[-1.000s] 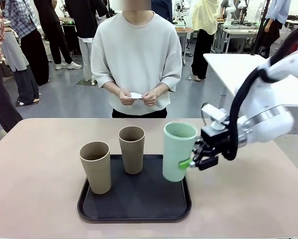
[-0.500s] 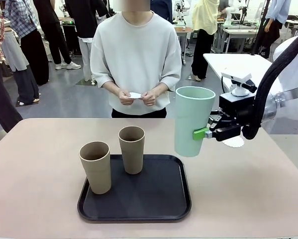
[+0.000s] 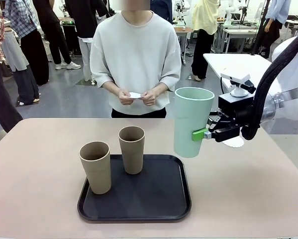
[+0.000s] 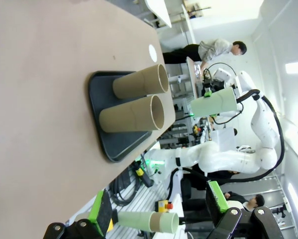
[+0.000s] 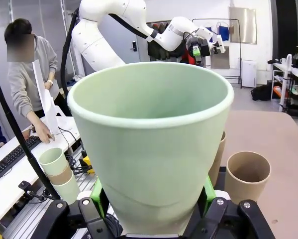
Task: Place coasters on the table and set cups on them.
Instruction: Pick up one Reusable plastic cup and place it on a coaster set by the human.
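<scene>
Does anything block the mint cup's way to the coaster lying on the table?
Nothing visible does. The right tool holds the mint cup in the air; the coaster lies on the table just past it, partly hidden behind the tool.

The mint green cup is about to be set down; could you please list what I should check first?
1. Grip: right jaws shut on the mint cup, a green pad on each side: ok.
2. Cup upright: ok.
3. Cup hangs clear of the tray, the tan cup and the brown cup: ok.
4. A coaster lies on the table, partly hidden: ok.
5. Cup centred over that coaster: not ok, it hangs to the tray side.
6. Person's hands away from the coaster: ok.
</scene>
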`<action>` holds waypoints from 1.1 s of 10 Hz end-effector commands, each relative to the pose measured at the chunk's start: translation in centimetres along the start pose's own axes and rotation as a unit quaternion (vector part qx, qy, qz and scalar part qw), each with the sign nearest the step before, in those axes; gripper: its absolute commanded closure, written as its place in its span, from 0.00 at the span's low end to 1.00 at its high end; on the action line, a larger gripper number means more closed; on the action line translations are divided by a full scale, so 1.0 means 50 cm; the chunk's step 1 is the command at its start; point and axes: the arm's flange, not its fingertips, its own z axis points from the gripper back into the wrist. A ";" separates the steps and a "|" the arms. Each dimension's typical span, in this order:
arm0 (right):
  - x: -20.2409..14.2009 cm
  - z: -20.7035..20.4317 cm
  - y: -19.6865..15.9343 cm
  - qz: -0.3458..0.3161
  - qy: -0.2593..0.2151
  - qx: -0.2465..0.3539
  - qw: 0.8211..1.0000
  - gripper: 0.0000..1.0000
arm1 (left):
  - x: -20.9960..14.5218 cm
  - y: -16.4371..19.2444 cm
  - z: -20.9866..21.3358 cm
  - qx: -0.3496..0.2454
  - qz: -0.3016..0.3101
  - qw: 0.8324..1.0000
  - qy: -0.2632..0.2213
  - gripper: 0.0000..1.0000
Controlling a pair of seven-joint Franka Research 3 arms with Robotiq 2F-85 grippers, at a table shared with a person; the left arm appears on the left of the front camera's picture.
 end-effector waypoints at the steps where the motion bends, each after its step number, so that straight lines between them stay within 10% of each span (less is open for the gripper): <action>1: 0.001 0.001 0.000 0.000 0.000 0.000 1.000 0.17 | -0.001 -0.001 0.003 -0.005 -0.008 1.000 -0.003 0.00; 11: 0.028 0.527 -0.068 0.008 -0.055 -0.211 0.976 0.17 | -0.001 -0.001 0.003 -0.005 -0.008 1.000 -0.003 0.00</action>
